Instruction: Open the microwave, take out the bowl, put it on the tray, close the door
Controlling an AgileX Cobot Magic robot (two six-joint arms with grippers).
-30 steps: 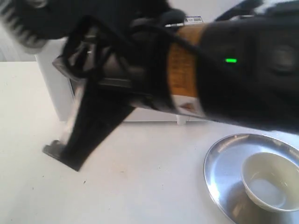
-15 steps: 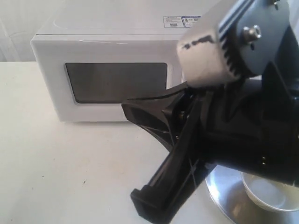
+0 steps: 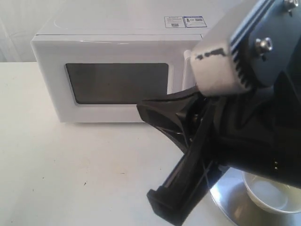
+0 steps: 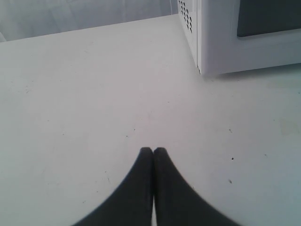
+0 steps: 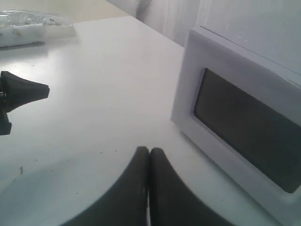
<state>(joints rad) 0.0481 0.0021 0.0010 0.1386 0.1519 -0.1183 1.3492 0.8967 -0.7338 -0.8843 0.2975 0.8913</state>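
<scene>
The white microwave (image 3: 117, 42) stands at the back of the table with its door (image 3: 117, 82) shut; the white bar handle (image 3: 187, 70) peeks out beside my right arm. The cream bowl (image 3: 270, 195) sits on the silver tray (image 3: 230, 202) at the front right, both partly hidden by that arm. My right gripper (image 3: 171, 209) is shut and empty, high over the table in front of the microwave (image 5: 188, 94), its closed tips (image 5: 149, 150) showing in the right wrist view. My left gripper (image 4: 153, 150) is shut and empty over bare table near the microwave's corner (image 4: 221, 42).
The white table (image 3: 70, 169) stretches in front of and left of the microwave. A clear plastic bag (image 5: 33, 23) lies at the table's far edge. The dark tip of my left gripper (image 5: 21, 94) shows in the right wrist view.
My right arm has swept from left to right across the exterior view, uncovering the closed microwave. In the last half second its gripper drifted slightly further right and lower.
</scene>
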